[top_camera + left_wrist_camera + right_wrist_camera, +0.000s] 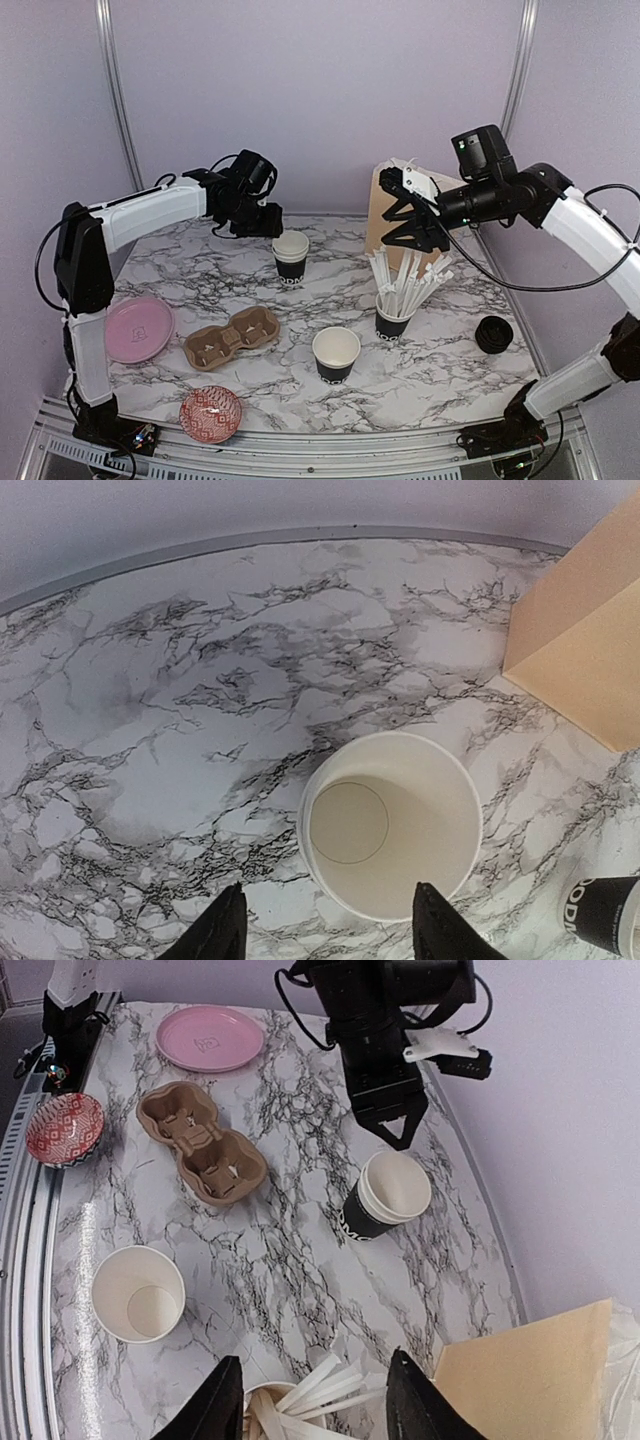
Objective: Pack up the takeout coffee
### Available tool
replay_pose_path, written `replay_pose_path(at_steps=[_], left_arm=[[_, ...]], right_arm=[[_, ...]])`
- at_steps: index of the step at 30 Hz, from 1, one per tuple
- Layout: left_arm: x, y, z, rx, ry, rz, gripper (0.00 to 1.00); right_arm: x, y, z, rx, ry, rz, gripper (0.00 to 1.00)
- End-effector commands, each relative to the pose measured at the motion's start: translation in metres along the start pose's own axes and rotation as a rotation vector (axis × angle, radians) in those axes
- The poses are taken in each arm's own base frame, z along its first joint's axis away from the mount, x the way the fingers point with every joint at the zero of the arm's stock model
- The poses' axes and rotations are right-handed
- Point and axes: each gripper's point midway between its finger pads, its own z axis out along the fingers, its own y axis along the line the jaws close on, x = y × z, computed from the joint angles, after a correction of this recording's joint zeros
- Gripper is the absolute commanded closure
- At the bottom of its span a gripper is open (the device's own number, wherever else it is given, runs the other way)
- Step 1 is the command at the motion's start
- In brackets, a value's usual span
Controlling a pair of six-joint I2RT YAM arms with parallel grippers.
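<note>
Left wrist: left end effector (330,905) spread wide, empty, over coffee cup (390,825); right end effector (315,1362) spread, empty.

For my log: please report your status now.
Left gripper open, above far coffee cup. Right gripper open, over straw cup. Near coffee cup loose; carrier empty. Nothing blocking.

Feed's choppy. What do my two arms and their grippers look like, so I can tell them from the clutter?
The left arm and right arm have white tubular links with black joints. A thin black cable loops along each. The left gripper and right gripper have black, tapered fingers. The right one carries a white bracket and a green light. No readable markings.
</note>
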Motion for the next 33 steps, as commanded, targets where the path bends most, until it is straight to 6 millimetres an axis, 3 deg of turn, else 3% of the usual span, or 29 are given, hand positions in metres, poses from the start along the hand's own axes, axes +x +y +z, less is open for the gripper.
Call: replay_pose_path(at_steps=[1, 7, 12, 19, 24, 28, 33], left_arm=[[0.015, 0.01, 0.016, -0.076, 0.09, -0.013, 0.45], [0.015, 0.009, 0.04, -0.101, 0.114, -0.016, 0.57], [0.015, 0.008, 0.053, -0.113, 0.138, -0.015, 0.67], [0.01, 0.012, 0.051, -0.14, 0.128, -0.01, 0.91], [0.005, 0.02, 0.043, -0.17, 0.117, -0.004, 1.0], [-0.006, 0.044, 0.023, -0.227, 0.085, -0.02, 1.0], [-0.021, 0.102, -0.016, -0.304, 0.041, -0.101, 1.0]], right_arm=[[0.0, -0.015, -0.024, 0.076, -0.03, 0.05, 0.53], [0.013, -0.023, -0.034, 0.123, -0.013, 0.08, 0.54], [0.013, -0.024, -0.035, 0.129, -0.018, 0.082, 0.55], [0.015, -0.025, -0.034, 0.129, -0.014, 0.084, 0.55], [0.015, -0.026, -0.033, 0.134, -0.011, 0.082, 0.56], [0.018, -0.029, -0.033, 0.15, 0.001, 0.088, 0.56], [0.03, -0.04, -0.038, 0.201, 0.02, 0.125, 0.57]])
